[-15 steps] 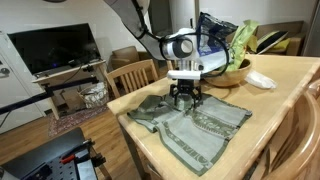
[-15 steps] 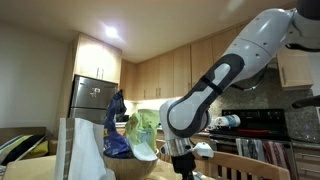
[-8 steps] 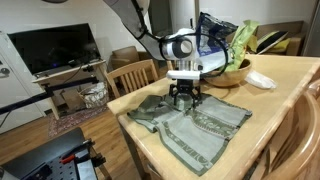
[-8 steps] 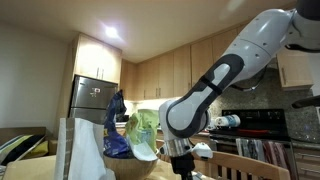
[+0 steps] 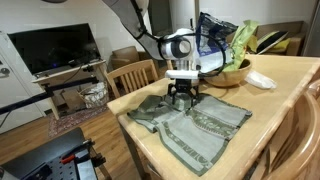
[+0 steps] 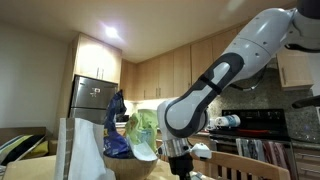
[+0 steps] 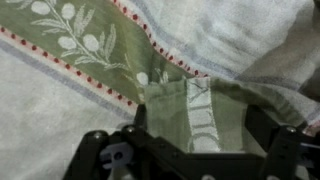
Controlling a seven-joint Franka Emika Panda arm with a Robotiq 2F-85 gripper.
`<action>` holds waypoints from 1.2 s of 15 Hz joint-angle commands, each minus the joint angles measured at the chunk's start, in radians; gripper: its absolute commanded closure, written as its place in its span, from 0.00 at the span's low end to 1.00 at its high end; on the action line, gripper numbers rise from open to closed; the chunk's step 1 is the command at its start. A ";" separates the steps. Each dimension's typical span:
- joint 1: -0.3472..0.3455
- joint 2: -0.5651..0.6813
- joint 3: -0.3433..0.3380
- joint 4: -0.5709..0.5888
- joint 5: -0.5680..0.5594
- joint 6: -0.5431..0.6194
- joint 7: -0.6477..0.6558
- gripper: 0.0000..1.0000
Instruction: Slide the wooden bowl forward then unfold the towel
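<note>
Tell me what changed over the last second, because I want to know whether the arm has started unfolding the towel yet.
Nothing visibly changed. The fingers stay open and low over the towel, holding nothing. The towel lies with the same folds, and the wooden bowl sits in the same place behind the arm.

Warm ceiling light glares overhead in a dim kitchen, while the wrist view is soft and blurred.
</note>
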 commanded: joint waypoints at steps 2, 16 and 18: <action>-0.003 -0.042 0.007 -0.022 0.013 -0.028 -0.025 0.00; -0.010 -0.046 0.010 0.004 0.024 -0.089 -0.032 0.00; -0.007 -0.041 0.009 0.009 0.021 -0.091 -0.030 0.00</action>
